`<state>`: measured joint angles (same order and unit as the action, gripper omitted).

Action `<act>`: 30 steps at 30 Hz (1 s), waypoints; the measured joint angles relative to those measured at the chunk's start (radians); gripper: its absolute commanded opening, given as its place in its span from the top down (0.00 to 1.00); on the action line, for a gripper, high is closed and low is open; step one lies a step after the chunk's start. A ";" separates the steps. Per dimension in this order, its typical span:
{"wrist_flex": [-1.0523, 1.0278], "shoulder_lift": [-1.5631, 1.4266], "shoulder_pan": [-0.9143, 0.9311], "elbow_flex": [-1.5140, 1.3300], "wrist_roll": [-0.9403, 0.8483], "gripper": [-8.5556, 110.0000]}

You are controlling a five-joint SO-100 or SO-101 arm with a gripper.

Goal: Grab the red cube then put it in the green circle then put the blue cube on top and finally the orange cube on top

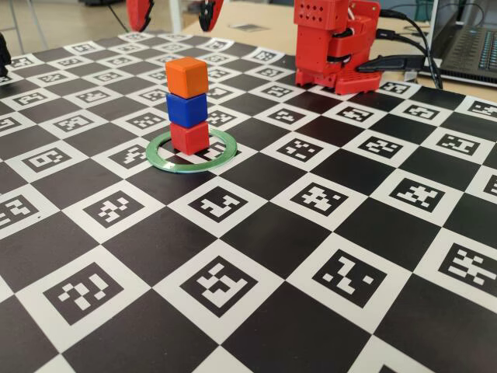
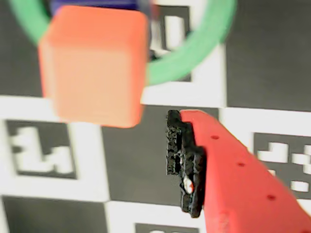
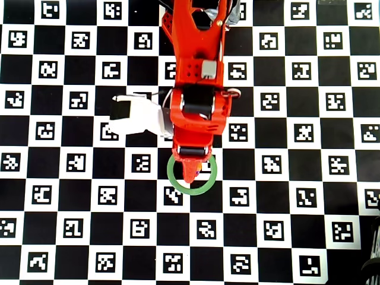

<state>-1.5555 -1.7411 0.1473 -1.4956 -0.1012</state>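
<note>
The red cube (image 1: 190,137) sits inside the green circle (image 1: 159,161). The blue cube (image 1: 186,109) stands on it, and the orange cube (image 1: 186,76) is on top, so the three form one upright stack. My gripper (image 1: 175,14) hangs above the stack, open and empty, with its two red fingertips spread at the top edge of the fixed view. In the wrist view the orange cube (image 2: 95,63) is close and blurred, with a sliver of the blue cube (image 2: 97,4) and the green circle (image 2: 194,53) behind it. One finger (image 2: 228,170) with a black pad shows apart from the cube. In the overhead view the arm hides most of the stack; only a bit of orange and blue shows inside the circle (image 3: 171,172).
A black-and-white checkerboard mat (image 1: 256,233) with markers covers the table. The arm's red base (image 1: 334,43) stands at the back right, with cables and a laptop (image 1: 466,39) beyond it. A white camera mount (image 3: 133,116) sticks out left of the arm.
</note>
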 measured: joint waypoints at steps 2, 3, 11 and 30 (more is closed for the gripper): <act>0.020 -0.060 0.018 -0.028 -0.021 0.78; 0.029 -0.092 0.028 -0.046 -0.032 0.80; 0.101 -0.293 0.120 -0.212 -0.143 0.98; 0.436 -0.991 0.169 -1.002 -0.658 0.98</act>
<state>-1.1198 -2.7320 0.3160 -2.4973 -0.7593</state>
